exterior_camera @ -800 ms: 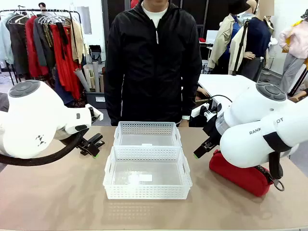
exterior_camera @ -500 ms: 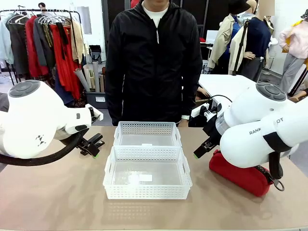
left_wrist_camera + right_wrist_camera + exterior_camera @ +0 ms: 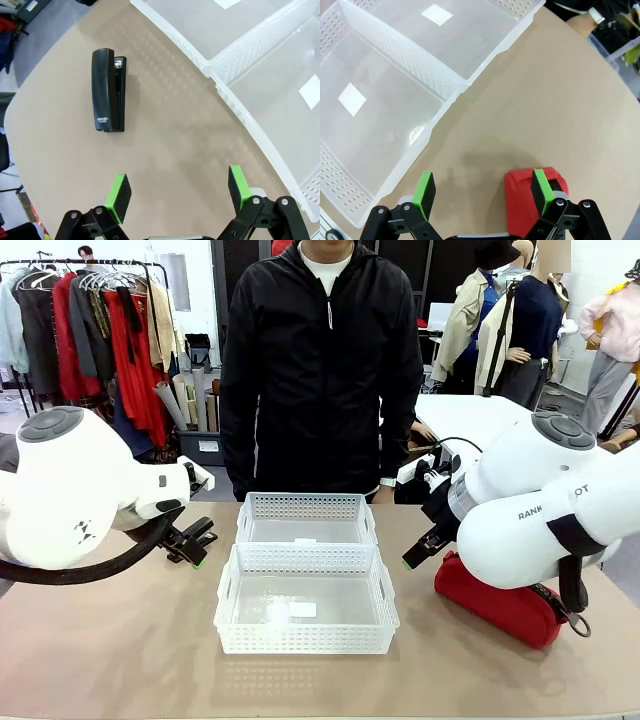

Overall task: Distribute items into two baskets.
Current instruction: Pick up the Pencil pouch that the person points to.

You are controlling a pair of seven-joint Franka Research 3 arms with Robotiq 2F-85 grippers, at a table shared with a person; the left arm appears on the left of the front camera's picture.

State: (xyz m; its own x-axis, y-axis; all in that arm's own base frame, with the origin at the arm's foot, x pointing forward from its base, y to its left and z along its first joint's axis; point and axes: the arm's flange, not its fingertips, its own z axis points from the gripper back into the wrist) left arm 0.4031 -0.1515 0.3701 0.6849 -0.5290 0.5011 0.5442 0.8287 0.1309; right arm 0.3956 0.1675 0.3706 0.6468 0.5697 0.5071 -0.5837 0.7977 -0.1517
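Work is all ahead of us: 2 white lattice plastic baskets (image 3: 305, 638) stand empty, black stapler (image 3: 107, 90) and red fabric pouch (image 3: 495, 605) lie on the table (image 3: 120, 640) outside them, our left gripper (image 3: 177, 175) and right gripper (image 3: 482, 182) gape wide, empty.

We log the far basket (image 3: 305, 507) directly behind the near basket (image 3: 305, 638), rims touching, centred on the table (image 3: 120, 650); pouch (image 3: 500, 608) lies right of them, stapler (image 3: 106, 90) left.

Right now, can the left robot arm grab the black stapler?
Probably yes. The stapler lies on bare table ahead of the open left gripper, nothing between them; the baskets sit off to one side.
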